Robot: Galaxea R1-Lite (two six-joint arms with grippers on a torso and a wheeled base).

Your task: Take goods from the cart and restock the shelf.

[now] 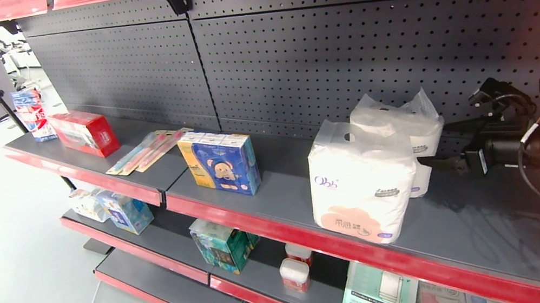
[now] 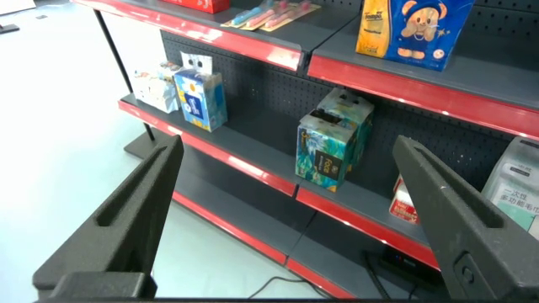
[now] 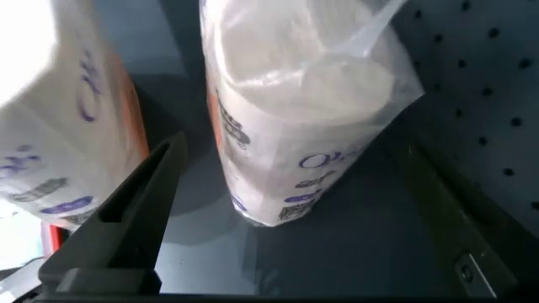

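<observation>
Right claw, fingers spread wide, flanks the rear tissue pack. The pack stands on the shelf, right of centre, just behind the front tissue pack, probably to fill the depth first. Your right wrist view shows the fingers apparently clear of the pack, while the head view hides this. Left claw, fingers apart and empty, faces the lower shelves.

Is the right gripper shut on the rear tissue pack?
No, the right gripper has its jaws spread wide, not clamped on the rear tissue pack on the shelf.
</observation>
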